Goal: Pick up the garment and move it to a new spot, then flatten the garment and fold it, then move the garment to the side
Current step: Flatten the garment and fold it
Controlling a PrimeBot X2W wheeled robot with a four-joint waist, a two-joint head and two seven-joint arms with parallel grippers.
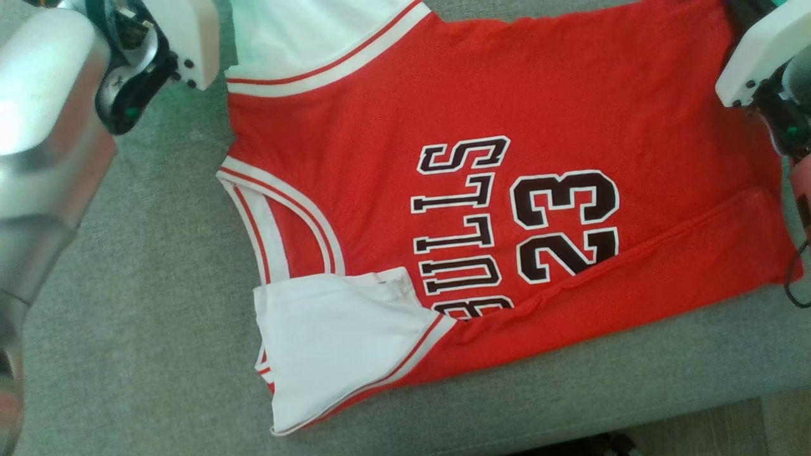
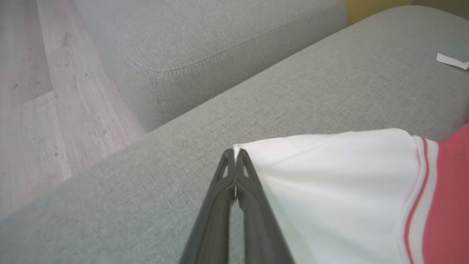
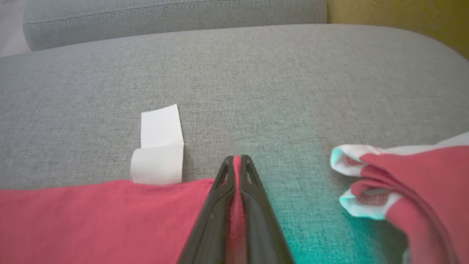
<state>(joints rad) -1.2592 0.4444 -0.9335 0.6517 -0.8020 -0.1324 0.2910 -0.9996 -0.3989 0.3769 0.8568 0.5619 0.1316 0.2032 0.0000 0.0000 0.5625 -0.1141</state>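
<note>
- Jersey (image 1: 393, 114) is laid out on the couch (image 1: 158, 316), with one long edge folded over.
- Its edges are clamped by the left gripper (image 2: 234, 156) and the right gripper (image 3: 237, 159).
- Folding is judged unfinished.

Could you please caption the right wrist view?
Right gripper shut on red fabric jersey, beside folded white tag, on grey fabric cushion.

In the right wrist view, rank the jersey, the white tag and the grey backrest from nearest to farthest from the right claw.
1. Jersey: red hem pinched in the right claw.
2. White tag: left of the tips, at the hem's edge.
3. Grey backrest: farthest, along the view's top.
</note>
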